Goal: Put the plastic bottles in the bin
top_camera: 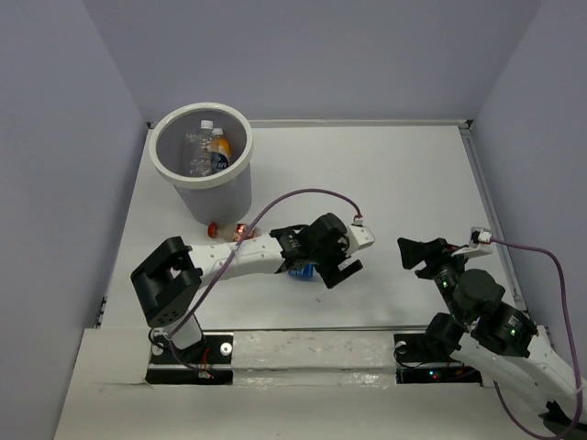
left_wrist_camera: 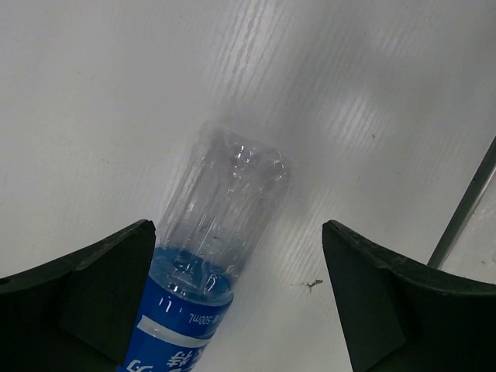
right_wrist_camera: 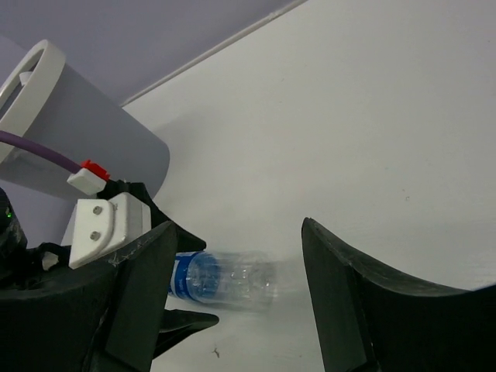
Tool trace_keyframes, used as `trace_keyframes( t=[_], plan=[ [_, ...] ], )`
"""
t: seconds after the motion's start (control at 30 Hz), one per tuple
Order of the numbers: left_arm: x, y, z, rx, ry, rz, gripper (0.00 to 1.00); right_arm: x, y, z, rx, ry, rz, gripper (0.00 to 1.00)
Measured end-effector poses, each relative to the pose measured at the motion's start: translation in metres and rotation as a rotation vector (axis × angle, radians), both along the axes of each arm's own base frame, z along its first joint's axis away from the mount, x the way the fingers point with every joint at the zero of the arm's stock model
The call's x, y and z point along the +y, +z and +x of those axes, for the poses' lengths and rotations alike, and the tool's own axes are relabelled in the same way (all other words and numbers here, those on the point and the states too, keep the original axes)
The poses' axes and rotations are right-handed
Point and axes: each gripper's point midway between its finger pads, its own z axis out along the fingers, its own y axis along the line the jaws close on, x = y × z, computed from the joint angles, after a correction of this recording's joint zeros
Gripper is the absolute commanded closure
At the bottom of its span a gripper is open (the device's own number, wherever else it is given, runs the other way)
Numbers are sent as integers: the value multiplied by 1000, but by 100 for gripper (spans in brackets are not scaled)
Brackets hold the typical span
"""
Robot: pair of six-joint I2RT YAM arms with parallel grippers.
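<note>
A clear bottle with a blue label (left_wrist_camera: pixel 217 225) lies on its side on the white table. My left gripper (left_wrist_camera: pixel 239 260) is open and straddles it, the bottle lying close to the left finger (left_wrist_camera: pixel 101 287). In the top view the left gripper (top_camera: pixel 321 266) covers most of this bottle (top_camera: pixel 301 272). The white bin (top_camera: pixel 202 182) stands at the back left, with a clear bottle (top_camera: pixel 197 148) and an orange one (top_camera: pixel 220 147) inside. A small red-labelled bottle (top_camera: pixel 226 230) lies at the bin's base. My right gripper (top_camera: pixel 410 255) is open and empty, to the right of the bottle (right_wrist_camera: pixel 232 283).
A purple cable (top_camera: pixel 303 194) loops over the left arm. The bin's wall (right_wrist_camera: pixel 101 147) shows in the right wrist view behind the left gripper (right_wrist_camera: pixel 116 225). A metal rail (top_camera: pixel 486 202) runs along the table's right edge. Grey walls enclose the table.
</note>
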Motion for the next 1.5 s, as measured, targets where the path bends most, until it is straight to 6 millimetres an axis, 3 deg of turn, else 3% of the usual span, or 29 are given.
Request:
trace_keyframes(
  t=[0.17,0.33,0.47,0.57,0.6,0.73,0.8,0.87,0.93,1.07,1.2,1.33,1.47,1.5],
  plan=[
    [-3,-22,2,17,-8,57,4,1,0,-1,2,8,3,30],
    [-1,-43,6,19,1,114,26,3,-1,-2,3,20,3,30],
    [-5,-41,9,-6,7,109,37,5,-1,-2,5,33,4,30],
    [-6,-35,11,-26,18,96,54,8,2,-3,4,46,6,29],
    [-6,-30,12,-39,26,89,60,9,5,-4,3,53,6,29],
    [-3,-9,14,-66,56,49,62,13,7,-2,12,68,-10,27],
    [2,8,14,-87,75,13,69,19,1,0,34,81,-42,27],
    [7,27,14,-108,95,-29,69,26,-6,2,57,101,-76,26],
    [13,52,12,-134,114,-94,61,34,-13,5,81,122,-115,25],
    [19,84,9,-147,134,-185,68,47,-22,9,110,159,-163,25],
    [22,80,9,-130,154,-189,73,57,-22,12,107,189,-170,25],
    [38,77,6,-113,184,-184,75,70,-14,14,75,239,-180,24],
    [52,117,7,-155,228,-283,75,95,-12,20,86,320,-226,24],
    [61,140,9,-188,253,-337,75,102,-14,23,92,339,-241,24]
  ],
)
